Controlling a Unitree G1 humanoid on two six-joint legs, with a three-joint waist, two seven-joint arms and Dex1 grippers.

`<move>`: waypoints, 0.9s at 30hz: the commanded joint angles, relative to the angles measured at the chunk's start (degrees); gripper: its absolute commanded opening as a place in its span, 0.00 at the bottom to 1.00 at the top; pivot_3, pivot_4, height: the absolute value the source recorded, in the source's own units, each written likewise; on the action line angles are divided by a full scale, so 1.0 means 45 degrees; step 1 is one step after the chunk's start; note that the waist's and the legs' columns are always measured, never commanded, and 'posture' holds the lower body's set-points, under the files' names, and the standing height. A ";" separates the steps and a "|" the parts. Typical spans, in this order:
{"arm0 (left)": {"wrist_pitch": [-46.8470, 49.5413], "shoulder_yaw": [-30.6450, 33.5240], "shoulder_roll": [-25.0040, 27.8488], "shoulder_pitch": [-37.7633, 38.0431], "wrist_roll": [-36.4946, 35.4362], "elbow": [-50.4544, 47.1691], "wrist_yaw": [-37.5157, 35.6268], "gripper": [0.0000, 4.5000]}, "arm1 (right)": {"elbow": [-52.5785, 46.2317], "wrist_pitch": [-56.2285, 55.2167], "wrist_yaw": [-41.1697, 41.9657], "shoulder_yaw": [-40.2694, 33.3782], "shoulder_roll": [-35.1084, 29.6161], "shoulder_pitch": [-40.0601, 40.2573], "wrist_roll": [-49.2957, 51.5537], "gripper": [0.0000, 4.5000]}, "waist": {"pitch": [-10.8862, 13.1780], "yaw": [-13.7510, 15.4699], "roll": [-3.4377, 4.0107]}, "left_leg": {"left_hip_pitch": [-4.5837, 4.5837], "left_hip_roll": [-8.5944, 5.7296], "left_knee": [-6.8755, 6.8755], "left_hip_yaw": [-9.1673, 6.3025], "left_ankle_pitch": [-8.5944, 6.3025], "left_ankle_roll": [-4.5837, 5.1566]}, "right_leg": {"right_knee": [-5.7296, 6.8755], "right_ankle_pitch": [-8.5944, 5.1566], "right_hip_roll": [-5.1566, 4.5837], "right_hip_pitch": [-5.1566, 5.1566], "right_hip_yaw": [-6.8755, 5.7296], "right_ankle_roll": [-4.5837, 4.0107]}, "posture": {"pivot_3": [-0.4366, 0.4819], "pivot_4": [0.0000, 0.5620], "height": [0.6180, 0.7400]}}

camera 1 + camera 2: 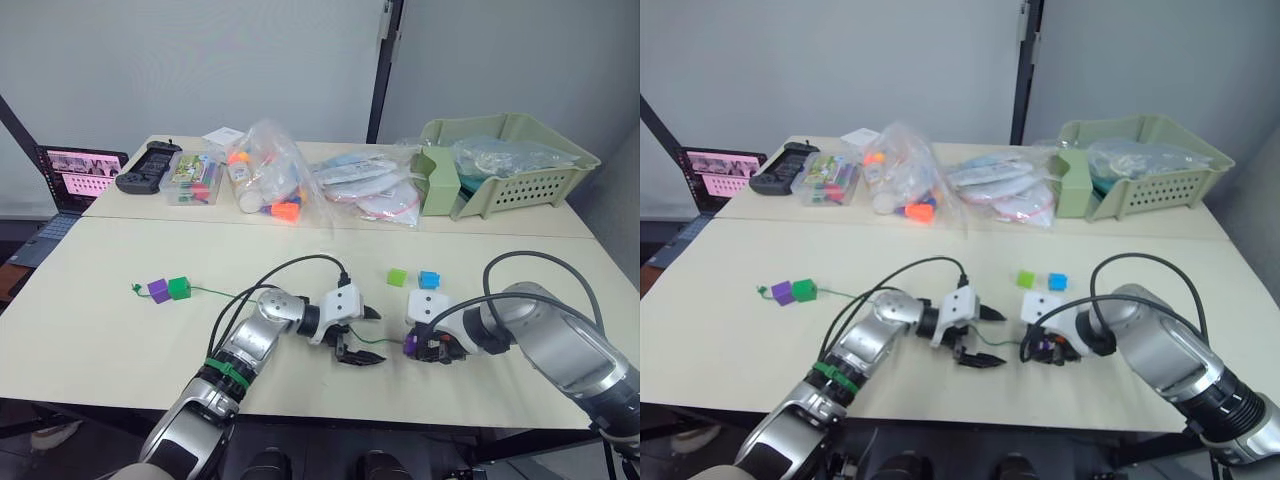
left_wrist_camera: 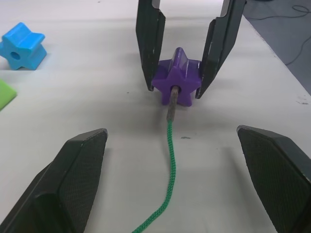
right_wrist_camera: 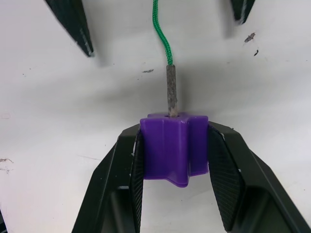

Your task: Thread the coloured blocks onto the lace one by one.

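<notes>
Head view: bags (image 1: 270,170) and a tray (image 1: 510,160) line the surface's (image 1: 100,330) far edge, a purple and a green block (image 1: 168,290) sit threaded toward its left edge, and loose green (image 1: 398,276) and blue (image 1: 429,279) blocks lie mid-surface. Left wrist view: the left claw (image 2: 172,160) gapes wide around the lace (image 2: 170,150), whose grey tip (image 2: 172,99) enters a purple star (image 2: 177,77). Right wrist view: the right claw (image 3: 172,150) pinches that star near the front edge.

Blocks, five total: two purple — one (image 1: 158,291) strung far down the lace, one (image 3: 172,148) star-shaped at the tip; two green — one darker (image 1: 179,288), one light (image 1: 398,276); one blue (image 1: 429,279). One green lace (image 2: 169,160). Two pincers: left (image 1: 362,338), right (image 3: 173,160). One green basket (image 1: 520,170). Two counters (image 1: 90,330) pushed together. One laptop (image 1: 70,180).
</notes>
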 commanded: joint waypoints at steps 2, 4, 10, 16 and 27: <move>-0.0054 -0.0132 -0.0220 -0.0223 0.0172 -0.0061 0.0258 0.94 | -0.0080 0.0022 0.0004 -0.0046 -0.0040 0.0050 0.0160 0.30 | 0.0000 -0.0004 0.0000 | 0.0000 0.0000 0.0000 0.0001 0.0000 0.0000 | 0.0000 0.0000 0.0000 0.0000 0.0000 0.0000 | 0.48 0.27 0.97; -0.0069 -0.0183 -0.0280 -0.0271 0.0214 0.0036 0.0251 0.81 | -0.0117 0.0043 0.0003 -0.0073 -0.0073 0.0065 0.0176 0.30 | 0.0000 -0.0004 0.0000 | 0.0000 -0.0001 0.0000 0.0001 0.0000 0.0000 | 0.0000 0.0000 0.0000 0.0000 0.0000 0.0000 | 0.48 0.27 0.97; -0.0152 -0.0241 -0.0368 -0.0315 0.0287 0.0155 0.0224 0.37 | -0.0140 0.0073 -0.0024 -0.0103 -0.0090 0.0076 0.0196 0.30 | 0.0000 -0.0004 0.0000 | 0.0000 0.0000 0.0000 0.0001 0.0000 0.0000 | 0.0000 0.0000 0.0001 0.0000 0.0000 0.0000 | 0.48 0.27 0.97; -0.0176 -0.0218 -0.0450 -0.0307 0.0330 0.0181 0.0208 0.00 | -0.0179 0.0084 -0.0060 -0.0099 -0.0106 0.0082 0.0258 0.30 | 0.0000 -0.0009 0.0000 | 0.0000 0.0000 0.0000 0.0001 0.0000 0.0000 | 0.0000 0.0000 0.0000 -0.0001 0.0000 0.0000 | 0.48 0.27 0.97; -0.0403 -0.0361 -0.1300 -0.0618 0.0365 0.0597 0.0373 0.00 | -0.0332 0.0230 -0.0058 -0.0084 -0.0133 0.0079 0.0380 0.30 | 0.0000 0.0001 -0.0001 | -0.0001 -0.0001 0.0000 0.0002 0.0000 0.0000 | -0.0001 0.0000 0.0001 0.0000 0.0001 0.0000 | 0.48 0.27 0.97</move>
